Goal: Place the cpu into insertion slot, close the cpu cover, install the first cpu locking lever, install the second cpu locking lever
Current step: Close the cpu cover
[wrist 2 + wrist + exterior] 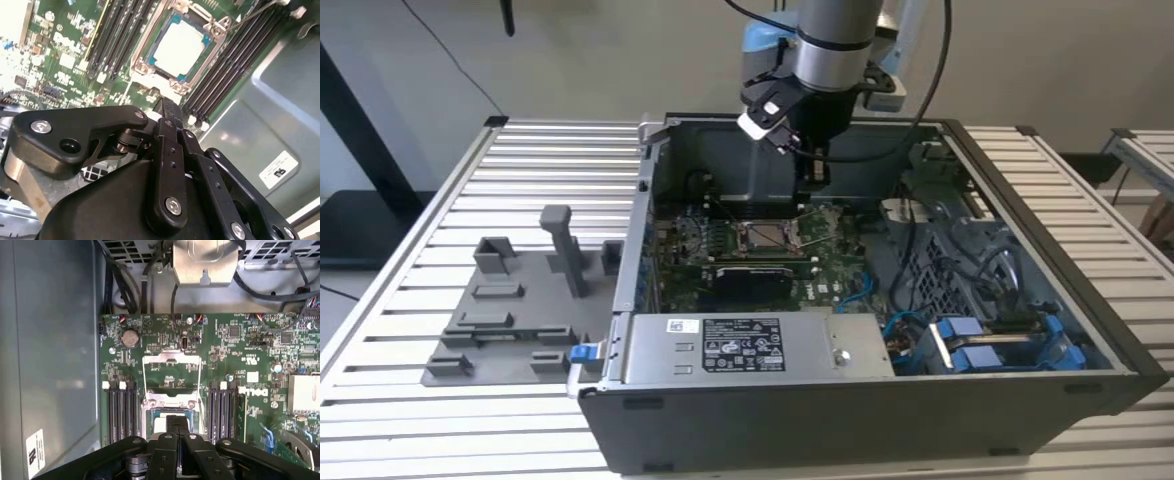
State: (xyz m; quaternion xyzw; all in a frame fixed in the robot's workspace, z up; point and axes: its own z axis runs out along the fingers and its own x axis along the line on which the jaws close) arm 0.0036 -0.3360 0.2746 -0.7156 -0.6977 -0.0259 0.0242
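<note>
Chip (pixel 180 45) seated in socket (pixel 207 55), cover (pixel 171 359) open; tool (pixel 167 104), pressed together and empty, hovers above; closing likely needs a gentle push.

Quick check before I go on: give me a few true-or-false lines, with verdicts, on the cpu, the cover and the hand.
1. The cpu sits in the slot. True.
2. The cover is closed over the cpu. False: the cover is swung open, off the cpu.
3. The hand grips the cpu. False: the hand hangs above the board with nothing in it.
4. The case lies open on a slatted table. True.
5. A grey fixture lies at the exterior view's right of the case. False: the fixture lies at its left.
</note>
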